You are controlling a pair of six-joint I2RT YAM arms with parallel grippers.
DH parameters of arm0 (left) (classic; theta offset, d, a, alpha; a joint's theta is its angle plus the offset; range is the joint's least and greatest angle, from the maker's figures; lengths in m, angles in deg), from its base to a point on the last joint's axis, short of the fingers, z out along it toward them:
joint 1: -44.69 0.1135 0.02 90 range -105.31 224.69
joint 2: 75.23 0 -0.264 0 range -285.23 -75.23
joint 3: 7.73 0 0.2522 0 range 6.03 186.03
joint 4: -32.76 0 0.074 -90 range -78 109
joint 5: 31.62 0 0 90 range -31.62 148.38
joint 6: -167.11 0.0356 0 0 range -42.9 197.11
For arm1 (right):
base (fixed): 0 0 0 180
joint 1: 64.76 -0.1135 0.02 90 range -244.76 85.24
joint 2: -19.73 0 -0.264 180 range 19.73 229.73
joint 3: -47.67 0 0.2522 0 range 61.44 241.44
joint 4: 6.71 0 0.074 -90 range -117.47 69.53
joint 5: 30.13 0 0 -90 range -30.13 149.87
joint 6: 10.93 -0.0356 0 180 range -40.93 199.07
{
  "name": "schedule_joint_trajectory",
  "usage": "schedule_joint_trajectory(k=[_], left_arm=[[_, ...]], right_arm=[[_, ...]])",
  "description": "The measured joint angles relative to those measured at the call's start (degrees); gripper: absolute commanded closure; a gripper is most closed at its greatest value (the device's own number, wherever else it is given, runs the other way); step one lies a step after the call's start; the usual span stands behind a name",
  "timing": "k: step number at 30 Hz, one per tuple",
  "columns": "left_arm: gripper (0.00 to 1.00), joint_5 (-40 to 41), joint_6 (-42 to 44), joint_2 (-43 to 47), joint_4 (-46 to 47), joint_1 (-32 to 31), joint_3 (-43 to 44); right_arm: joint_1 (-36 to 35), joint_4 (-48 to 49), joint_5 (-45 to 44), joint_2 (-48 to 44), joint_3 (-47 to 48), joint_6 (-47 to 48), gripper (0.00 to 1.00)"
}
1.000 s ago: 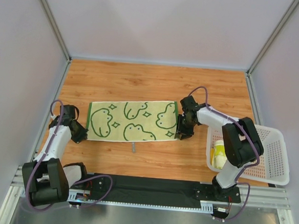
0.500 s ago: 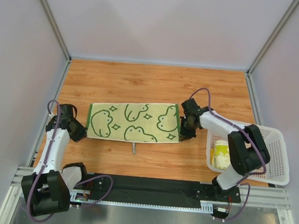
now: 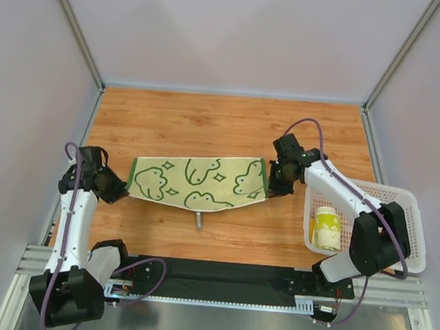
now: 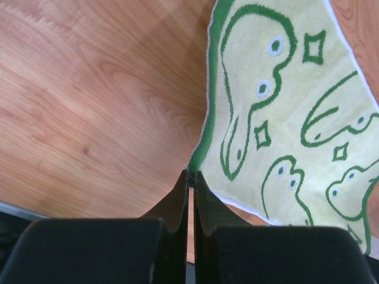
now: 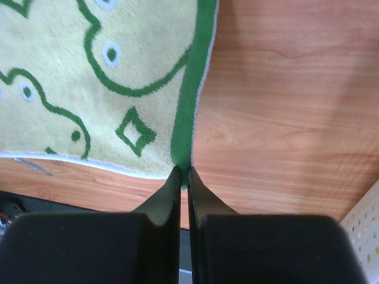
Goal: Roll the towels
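Note:
The pale yellow towel (image 3: 196, 182) with green prints hangs stretched between my two grippers above the wooden table, sagging in the middle. My left gripper (image 3: 120, 188) is shut on its left green edge; the towel (image 4: 284, 106) spreads away from the pinch in the left wrist view. My right gripper (image 3: 270, 187) is shut on its right green edge, and the towel (image 5: 100, 83) fills the upper left of the right wrist view. A rolled pale towel (image 3: 324, 227) stands in the white basket (image 3: 408, 223). The dark green towel is out of view.
The basket sits at the table's right edge, close to my right arm. A small grey tag (image 3: 198, 221) hangs below the towel's near edge. Grey walls enclose the table on three sides.
Both grippers have lifted the towel off the table and moved slightly apart; it was flat one second ago and now hangs sagging between them.

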State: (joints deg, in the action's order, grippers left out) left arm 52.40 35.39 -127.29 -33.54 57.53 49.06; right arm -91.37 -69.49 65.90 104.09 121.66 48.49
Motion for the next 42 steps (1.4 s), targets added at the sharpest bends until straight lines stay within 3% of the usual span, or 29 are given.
schedule_joint_trajectory(k=[16, 31, 42], left_arm=[[1.0, -1.66, 8.44, -16.57, -1.38, 0.0, 15.54], [1.0, -0.81, 11.52, -24.35, -0.2, 0.0, 18.67], [1.0, -0.42, 12.59, -37.88, -0.48, -0.02, 27.67]], right_arm=[[3.34, -5.6, -0.44, 15.96, 21.42, 2.27, 1.0], [6.1, -8.0, -0.39, 25.75, 30.45, 3.67, 1.0], [7.1, -10.4, -0.35, 33.7, 40.59, 4.15, 1.0]])
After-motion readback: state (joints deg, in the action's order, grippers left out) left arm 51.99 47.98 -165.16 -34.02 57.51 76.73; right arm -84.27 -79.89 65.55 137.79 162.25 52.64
